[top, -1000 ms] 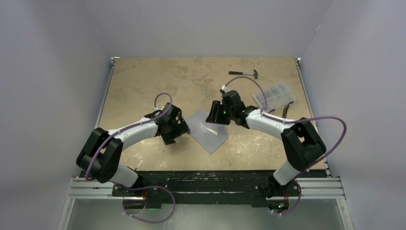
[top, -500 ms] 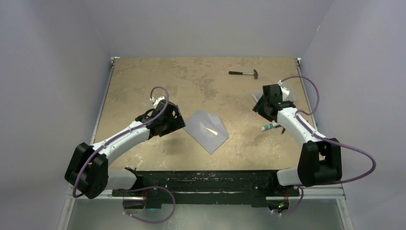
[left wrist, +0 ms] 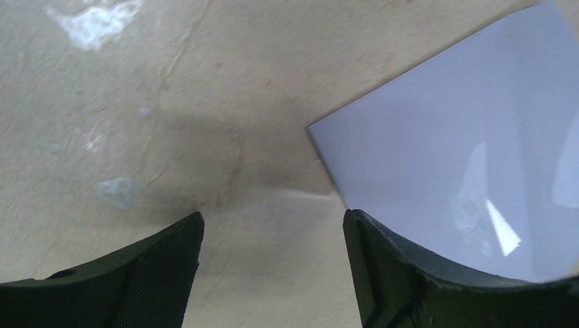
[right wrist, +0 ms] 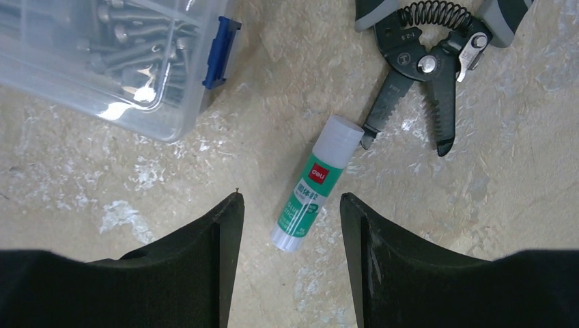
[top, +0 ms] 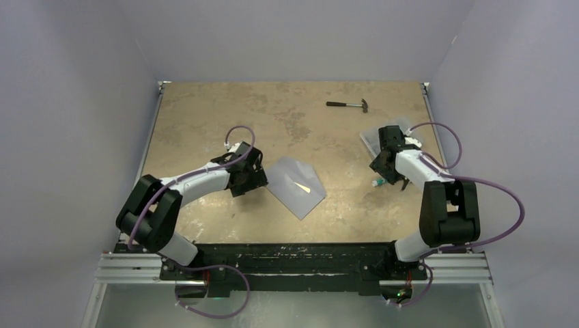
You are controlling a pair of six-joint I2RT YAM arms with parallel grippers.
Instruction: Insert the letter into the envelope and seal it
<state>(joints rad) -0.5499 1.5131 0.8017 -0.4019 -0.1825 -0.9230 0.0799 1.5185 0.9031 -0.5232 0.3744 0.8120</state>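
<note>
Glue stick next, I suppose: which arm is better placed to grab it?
Right. The right claw, open, hangs directly over the glue stick, which lies between its two fingers. The left claw, also open, is over by the envelope corner, away from the glue.

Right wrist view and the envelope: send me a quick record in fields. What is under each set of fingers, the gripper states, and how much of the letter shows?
left gripper: open, empty, over the table beside a corner of the envelope
right gripper: open, empty, glue stick lined up between its fingers, not gripped
glue stick: lying flat, capped, cap end by the pliers
letter: only a small cream sliver shows on the envelope
flap seal: cannot tell
nearby: clear box of screws, hammer
</note>
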